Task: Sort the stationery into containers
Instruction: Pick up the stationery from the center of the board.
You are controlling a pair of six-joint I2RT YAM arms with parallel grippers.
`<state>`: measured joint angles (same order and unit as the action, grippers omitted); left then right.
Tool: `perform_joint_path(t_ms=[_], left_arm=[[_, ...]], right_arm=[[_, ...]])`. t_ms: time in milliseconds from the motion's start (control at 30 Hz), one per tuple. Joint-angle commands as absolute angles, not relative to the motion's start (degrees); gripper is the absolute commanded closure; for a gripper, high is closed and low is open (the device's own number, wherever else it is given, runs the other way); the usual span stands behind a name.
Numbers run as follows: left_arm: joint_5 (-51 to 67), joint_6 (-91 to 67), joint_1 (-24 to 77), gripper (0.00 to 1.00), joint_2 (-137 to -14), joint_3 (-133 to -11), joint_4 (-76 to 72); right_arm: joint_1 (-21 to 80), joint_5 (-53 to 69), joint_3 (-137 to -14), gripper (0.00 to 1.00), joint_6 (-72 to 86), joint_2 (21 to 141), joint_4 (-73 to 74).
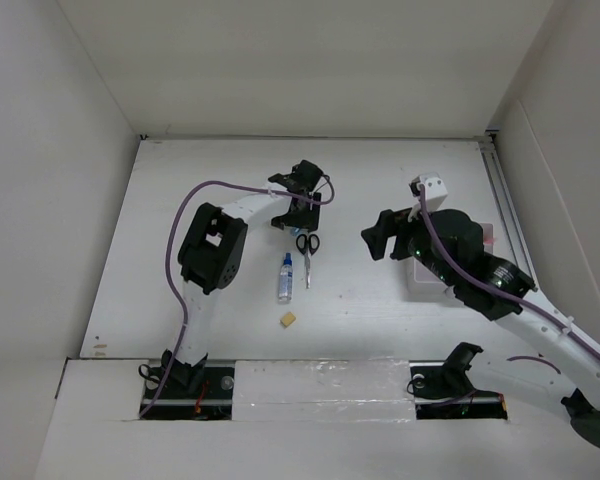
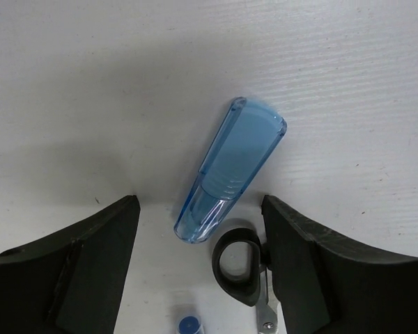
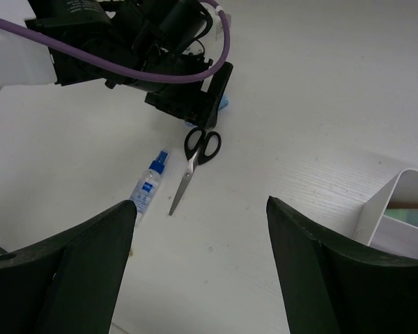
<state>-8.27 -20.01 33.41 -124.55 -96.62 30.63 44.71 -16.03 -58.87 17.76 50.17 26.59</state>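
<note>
Seen from above, the left gripper [image 1: 298, 214] hangs just beyond the scissors [image 1: 307, 250], near the glue bottle [image 1: 285, 277] and eraser [image 1: 290, 320] on the surface [image 1: 180, 190]; its wrist view shows released jaws flanking a blue marker [image 2: 230, 170]; the right gripper [image 3: 200, 204], jaws spread, sits near a bin [image 3: 397, 205].

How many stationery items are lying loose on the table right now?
4: the scissors mid-table, a blue translucent piece by their handles, a blue-capped bottle beside their blades, and a yellow eraser towards the near edge. Others may be hidden.
</note>
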Motion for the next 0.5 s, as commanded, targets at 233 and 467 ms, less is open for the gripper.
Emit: perform_joint_path(t_ms=[233,467], left_arm=[[-6.9,-19.7,33.6,0.72,-126.4,-96.0,29.4],[-5.9,-20.9,33.6,1.00,-126.4,-95.3,29.4]], right_arm=[[45.5,-15.7,-58.3,0.19,17.6,48.8,24.3],[45.5,-18.1,-58.8,0.20,17.6,47.7,24.9]])
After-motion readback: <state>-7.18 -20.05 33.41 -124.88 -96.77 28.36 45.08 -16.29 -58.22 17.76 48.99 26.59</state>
